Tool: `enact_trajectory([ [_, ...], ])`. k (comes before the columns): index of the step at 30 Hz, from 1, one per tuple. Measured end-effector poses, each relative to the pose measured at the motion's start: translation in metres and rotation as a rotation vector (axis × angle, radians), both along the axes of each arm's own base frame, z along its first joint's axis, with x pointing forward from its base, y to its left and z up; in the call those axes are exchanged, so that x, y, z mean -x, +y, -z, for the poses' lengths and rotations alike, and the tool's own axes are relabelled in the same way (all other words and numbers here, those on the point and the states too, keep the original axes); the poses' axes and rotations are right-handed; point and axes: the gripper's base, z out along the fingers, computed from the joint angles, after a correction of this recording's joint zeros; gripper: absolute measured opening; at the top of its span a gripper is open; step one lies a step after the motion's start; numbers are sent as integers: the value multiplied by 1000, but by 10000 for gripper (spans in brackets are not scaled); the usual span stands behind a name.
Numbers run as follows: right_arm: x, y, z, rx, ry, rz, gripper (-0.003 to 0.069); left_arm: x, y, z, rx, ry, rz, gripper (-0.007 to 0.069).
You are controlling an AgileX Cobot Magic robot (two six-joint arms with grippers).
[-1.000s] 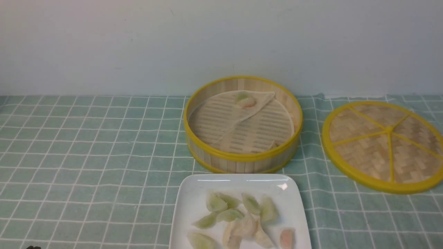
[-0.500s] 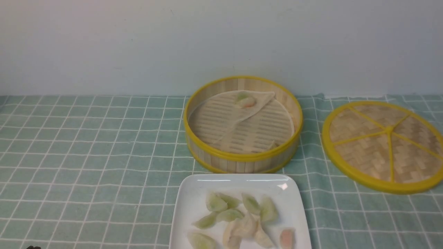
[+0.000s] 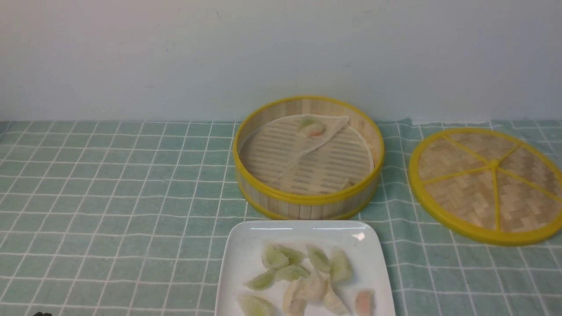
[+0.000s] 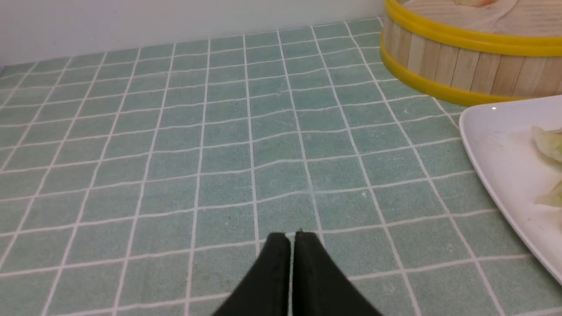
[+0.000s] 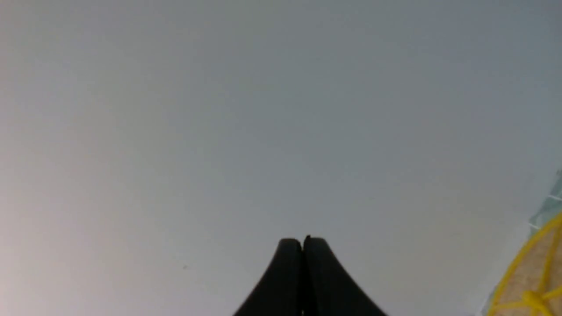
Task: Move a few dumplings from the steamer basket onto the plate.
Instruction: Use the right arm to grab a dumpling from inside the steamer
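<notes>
The steamer basket [image 3: 307, 199] stands mid-table with a pale green and a pink-orange dumpling [image 3: 312, 127] on its folded liner at the far side. The white square plate [image 3: 246, 245] lies in front of it and holds several pale green and whitish dumplings [image 3: 303, 276]. My left gripper [image 4: 291, 237] is shut and empty, low over the cloth, left of the plate [image 4: 500, 153] and basket [image 4: 461, 66]. My right gripper [image 5: 302, 240] is shut and empty, pointing at the plain wall. Neither gripper shows in the front view apart from a dark speck at its bottom left corner.
The flat woven lid with yellow spokes [image 3: 487, 184] lies right of the basket; its edge shows in the right wrist view [image 5: 533, 281]. A green checked cloth [image 3: 109, 197] covers the table. A pale wall rises behind.
</notes>
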Motion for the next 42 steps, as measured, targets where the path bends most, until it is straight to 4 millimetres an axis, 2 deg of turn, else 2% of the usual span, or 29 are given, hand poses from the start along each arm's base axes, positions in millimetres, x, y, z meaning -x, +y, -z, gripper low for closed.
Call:
enact_trajectory([
  [1,6,5,-26,102,-19,-30,-15,0,0,0,0,0,0,-6],
  [3,9,11,-49,205,-9,-57,-15,0,0,0,0,0,0,-6],
  [4,8,18,-74,344,56,-106,-15,0,0,0,0,0,0,-6],
  [6,-3,25,-107,489,178,-174,-15,0,0,0,0,0,0,-6],
  [7,-11,29,-115,548,264,-225,-15,0,0,0,0,0,0,-6],
  [9,-41,34,-137,679,446,-327,-15,0,0,0,0,1,0,-6],
  [11,-67,38,-144,771,581,-425,-15,0,0,0,0,1,0,-6],
  [13,-103,41,-153,854,693,-532,-15,0,0,0,0,1,0,-6],
  [15,-140,46,-160,903,747,-628,-15,0,0,0,0,1,0,-6],
  [16,-143,47,-160,910,754,-644,-15,0,0,0,0,1,0,-6],
  [18,-186,59,-167,986,756,-760,-13,0,0,0,0,1,0,-6],
  [22,-237,90,-173,1076,722,-888,-13,0,0,0,0,1,0,-6],
  [24,-255,108,-173,1127,717,-939,-12,0,0,0,0,1,0,-6],
  [25,-257,110,-172,1132,716,-942,-12,0,0,0,0,1,0,-6],
  [27,-283,135,-164,1205,725,-1001,-10,0,0,0,0,1,0,-6],
  [28,-284,137,-163,1211,729,-1007,-10,0,0,0,0,1,0,-6],
  [31,-318,168,-146,1269,758,-1066,-10,0,0,0,0,1,0,-6],
  [32,-319,169,-145,1270,760,-1067,-10,0,0,0,0,1,0,-6],
  [35,-349,188,-126,1289,764,-1086,-5,0,0,0,0,1,0,-6],
  [36,-349,188,-128,1291,758,-1081,-4,0,0,0,0,1,0,-6],
  [38,-369,198,-111,1308,769,-1083,2,0,0,0,0,1,0,-6],
  [42,-395,212,-77,1352,813,-1084,27,0,0,0,0,1,0,-6],
])
